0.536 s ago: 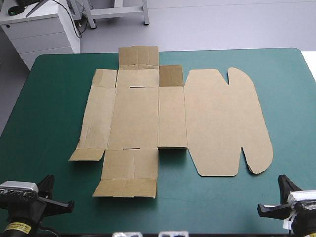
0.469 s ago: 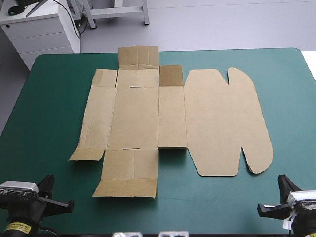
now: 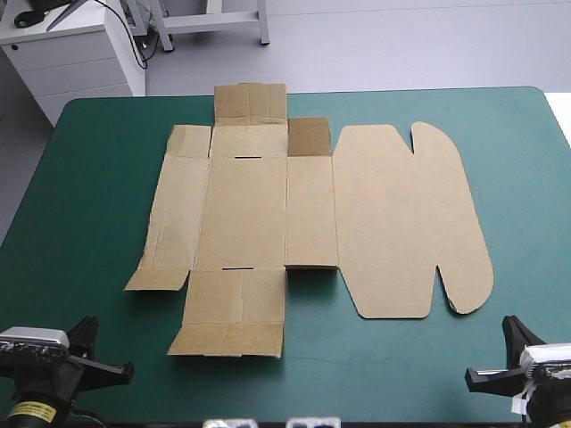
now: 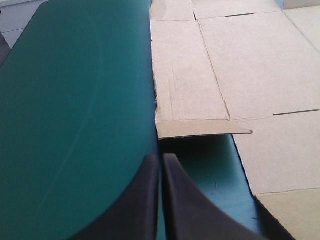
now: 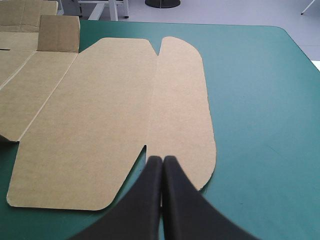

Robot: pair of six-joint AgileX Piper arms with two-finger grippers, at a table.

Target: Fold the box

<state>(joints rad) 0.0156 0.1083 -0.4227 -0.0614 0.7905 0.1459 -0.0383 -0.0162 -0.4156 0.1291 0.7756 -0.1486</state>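
The box (image 3: 268,214) lies flat and open on the table (image 3: 89,178), which has a teal-green cover. The box is one big brown sheet with many cuts and fold lines. It sits in the middle of the table, a bit closer to the far edge. Its right part is the lid (image 3: 401,223), a wide piece with round corners, and it lies flat. At the far side, near the middle of the box, two small flaps stand up. All the other flaps lie down. At the near left corner of the box, a thin flap (image 4: 200,129) is lifted a little and makes a dark shadow under it.

The left gripper (image 4: 161,157) is at the near left corner of the table. Its black fingers (image 4: 140,200) are pressed together into one point. The point aims at the thin flap and does not touch it.

The right gripper (image 5: 162,159) is at the near right corner of the table. Its black fingers are pressed together too. They hold nothing and point at the near edge of the lid.
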